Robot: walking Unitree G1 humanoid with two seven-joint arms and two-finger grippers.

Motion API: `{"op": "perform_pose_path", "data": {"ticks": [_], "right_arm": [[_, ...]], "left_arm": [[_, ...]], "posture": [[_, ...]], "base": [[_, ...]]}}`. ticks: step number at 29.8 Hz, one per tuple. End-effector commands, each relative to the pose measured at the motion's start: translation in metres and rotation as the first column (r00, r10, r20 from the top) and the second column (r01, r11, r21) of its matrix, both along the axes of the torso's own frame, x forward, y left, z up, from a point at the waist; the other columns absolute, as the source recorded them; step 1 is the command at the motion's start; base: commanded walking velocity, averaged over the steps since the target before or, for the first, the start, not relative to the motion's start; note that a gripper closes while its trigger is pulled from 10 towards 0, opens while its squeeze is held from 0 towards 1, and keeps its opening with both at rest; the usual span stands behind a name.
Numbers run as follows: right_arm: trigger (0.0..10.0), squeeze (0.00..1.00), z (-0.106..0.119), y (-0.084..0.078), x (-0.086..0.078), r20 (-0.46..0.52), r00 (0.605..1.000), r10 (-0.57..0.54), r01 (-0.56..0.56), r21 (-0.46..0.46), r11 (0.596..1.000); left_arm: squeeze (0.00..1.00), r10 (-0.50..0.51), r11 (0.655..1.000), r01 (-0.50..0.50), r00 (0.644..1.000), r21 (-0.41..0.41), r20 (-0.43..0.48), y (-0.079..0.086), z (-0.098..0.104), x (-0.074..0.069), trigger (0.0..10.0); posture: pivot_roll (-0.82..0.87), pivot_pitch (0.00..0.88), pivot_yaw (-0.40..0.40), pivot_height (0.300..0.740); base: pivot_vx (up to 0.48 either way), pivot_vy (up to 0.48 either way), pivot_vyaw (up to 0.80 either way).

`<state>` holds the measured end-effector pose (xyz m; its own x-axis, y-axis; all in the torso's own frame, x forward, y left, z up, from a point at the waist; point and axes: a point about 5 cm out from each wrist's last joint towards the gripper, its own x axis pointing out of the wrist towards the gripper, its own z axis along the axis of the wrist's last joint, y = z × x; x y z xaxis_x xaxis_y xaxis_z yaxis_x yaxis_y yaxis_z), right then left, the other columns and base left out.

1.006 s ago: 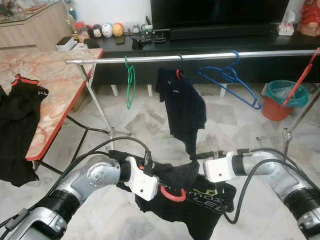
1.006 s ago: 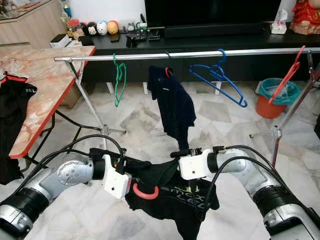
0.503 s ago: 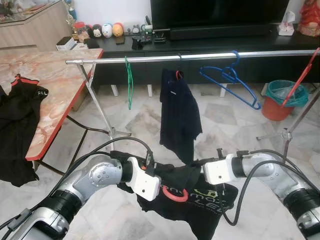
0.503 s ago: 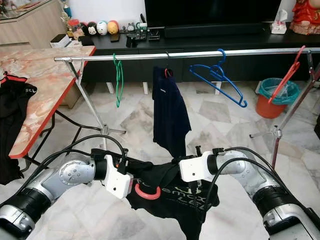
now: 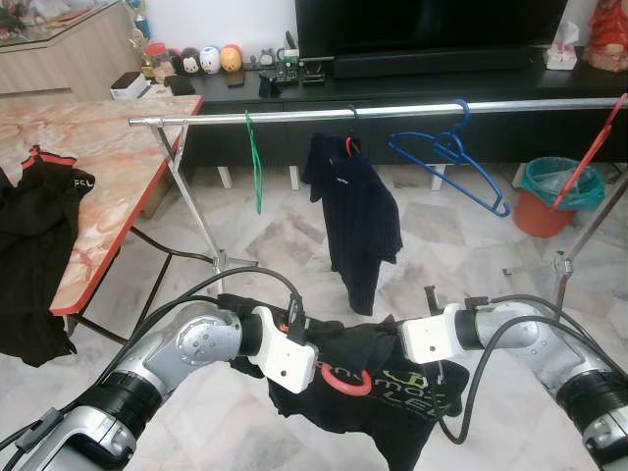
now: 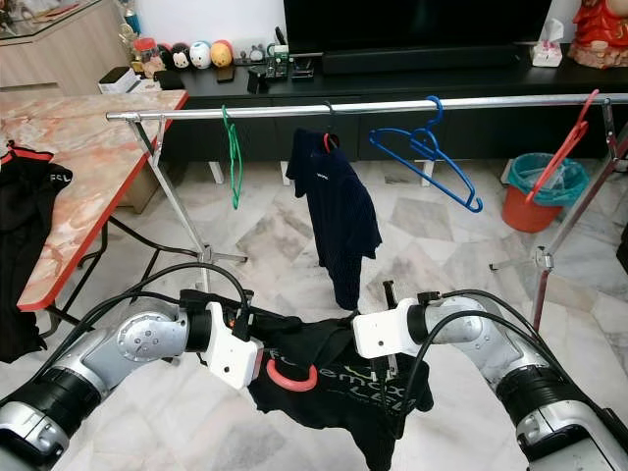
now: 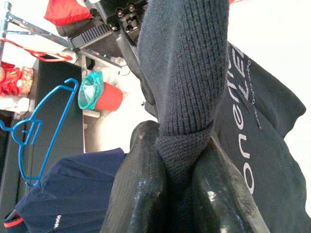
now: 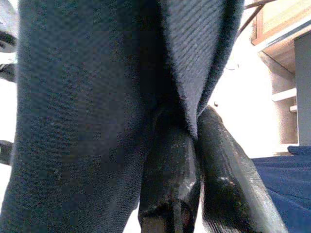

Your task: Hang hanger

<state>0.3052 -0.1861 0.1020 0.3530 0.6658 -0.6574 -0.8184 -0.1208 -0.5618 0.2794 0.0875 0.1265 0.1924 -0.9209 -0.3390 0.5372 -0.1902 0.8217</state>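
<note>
I hold a black shirt point(image 5: 392, 394) with pale lettering low in front of me, stretched between both arms. A red hanger hook point(image 5: 348, 385) sticks out of its neck. My left gripper point(image 7: 177, 160) is shut on the shirt's ribbed collar, behind the white wrist point(image 5: 287, 360). My right gripper point(image 8: 194, 141) is shut on a fold of the same shirt, near its other shoulder point(image 5: 392, 339). Ahead, a chrome rail point(image 5: 412, 110) runs across at chest height. On it hang a green hanger point(image 5: 255, 157), a navy shirt point(image 5: 358, 211) and a blue hanger point(image 5: 451, 162).
A red hanger point(image 5: 589, 147) leans at the rail's right end, above a red bucket with a teal bag point(image 5: 554, 191). A marble table point(image 5: 108, 157) with a black garment point(image 5: 34, 235) stands at the left. The rail's legs point(image 5: 196, 211) and a dark TV cabinet point(image 5: 412, 88) lie ahead.
The navy shirt on the rail has swung and turned broad side on again. The held black shirt and both arms have barely shifted.
</note>
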Motion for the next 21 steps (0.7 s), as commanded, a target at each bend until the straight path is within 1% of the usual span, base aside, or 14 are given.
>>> {"op": "perform_pose_path", "data": {"ticks": [1, 2, 3, 4, 5, 7, 13, 14, 17, 18, 19, 20, 21], "right_arm": [[0.0, 0.00, 0.001, 0.000, 0.002, 0.011, 1.000, 0.017, -0.016, -0.047, 0.999], [0.0, 0.00, 0.000, -0.001, 0.002, 0.012, 1.000, 0.015, -0.015, -0.054, 0.998], [0.0, 0.00, 0.000, -0.004, 0.002, 0.016, 1.000, 0.013, -0.012, -0.074, 0.997], [0.0, 0.00, 0.000, -0.004, 0.002, 0.016, 1.000, 0.013, -0.012, -0.074, 0.997], [0.0, 0.00, 0.001, -0.006, 0.003, 0.018, 1.000, 0.012, -0.010, -0.093, 0.996], [0.0, 0.00, 0.002, -0.008, 0.003, 0.022, 1.000, 0.015, -0.012, -0.111, 0.994], [0.0, 0.00, 0.003, -0.011, 0.004, 0.033, 0.999, 0.028, -0.022, -0.164, 0.986], [0.0, 0.00, 0.004, -0.012, 0.004, 0.030, 0.999, 0.033, -0.027, -0.176, 0.984], [0.0, 0.00, 0.005, -0.014, 0.004, 0.027, 0.999, 0.042, -0.036, -0.205, 0.978], [0.0, 0.00, 0.006, -0.015, 0.004, 0.024, 0.999, 0.045, -0.039, -0.216, 0.976], [0.0, 0.00, 0.006, -0.017, 0.003, 0.018, 0.999, 0.052, -0.046, -0.243, 0.969], [0.0, 0.00, 0.006, -0.017, 0.003, 0.018, 0.999, 0.052, -0.046, -0.243, 0.969], [0.0, 0.00, 0.006, -0.018, 0.003, 0.015, 0.998, 0.057, -0.051, -0.271, 0.961]], "left_arm": [[0.00, -0.028, 0.998, 0.030, 0.999, -0.054, 0.034, -0.003, 0.014, -0.001, 10.0], [0.00, -0.030, 0.999, 0.031, 0.999, -0.042, 0.030, -0.002, 0.013, -0.001, 10.0], [0.00, -0.027, 1.000, 0.027, 0.999, -0.010, 0.023, 0.002, 0.009, -0.002, 10.0], [0.00, -0.027, 1.000, 0.027, 0.999, -0.010, 0.023, 0.002, 0.009, -0.002, 10.0], [0.00, -0.013, 0.999, 0.013, 1.000, 0.030, 0.006, 0.006, 0.003, -0.001, 10.0], [0.00, 0.018, 0.997, -0.017, 1.000, 0.070, -0.016, 0.013, -0.004, 0.000, 10.0], [0.00, 0.077, 0.991, -0.073, 0.997, 0.113, -0.029, 0.022, -0.014, 0.003, 10.0], [0.00, 0.123, 0.983, -0.117, 0.992, 0.140, -0.031, 0.027, -0.018, 0.006, 10.0], [0.00, 0.219, 0.959, -0.213, 0.976, 0.188, -0.012, 0.035, -0.024, 0.014, 10.0], [0.00, 0.231, 0.956, -0.225, 0.973, 0.187, -0.014, 0.036, -0.025, 0.015, 10.0], [0.00, 0.273, 0.944, -0.266, 0.962, 0.193, -0.007, 0.038, -0.026, 0.018, 10.0], [0.00, 0.273, 0.944, -0.266, 0.962, 0.193, -0.007, 0.038, -0.026, 0.018, 10.0], [0.00, 0.297, 0.937, -0.290, 0.955, 0.196, -0.006, 0.040, -0.027, 0.020, 10.0]], "posture": [[-0.06, 0.020, 0.078, 0.740], [-0.06, 0.020, 0.078, 0.740], [-0.06, 0.020, 0.078, 0.740], [-0.06, 0.020, 0.078, 0.740], [-0.06, 0.020, 0.078, 0.740], [-0.06, 0.020, 0.079, 0.740], [-0.06, 0.021, 0.078, 0.740], [-0.06, 0.022, 0.077, 0.740], [-0.07, 0.023, 0.077, 0.740], [-0.07, 0.023, 0.077, 0.740], [-0.07, 0.023, 0.076, 0.740], [-0.07, 0.023, 0.076, 0.740], [-0.07, 0.023, 0.075, 0.740]], "base": [[0.000, 0.000, 0.00], [0.000, 0.000, 0.00], [0.000, 0.000, 0.00], [0.000, 0.000, 0.00], [0.000, 0.000, 0.00], [0.000, 0.000, 0.00], [0.000, 0.000, 0.00], [0.000, 0.000, 0.00], [0.000, 0.000, 0.00], [0.000, 0.000, 0.00], [0.000, 0.000, 0.00], [0.000, 0.000, 0.00], [0.000, 0.000, 0.00]]}}
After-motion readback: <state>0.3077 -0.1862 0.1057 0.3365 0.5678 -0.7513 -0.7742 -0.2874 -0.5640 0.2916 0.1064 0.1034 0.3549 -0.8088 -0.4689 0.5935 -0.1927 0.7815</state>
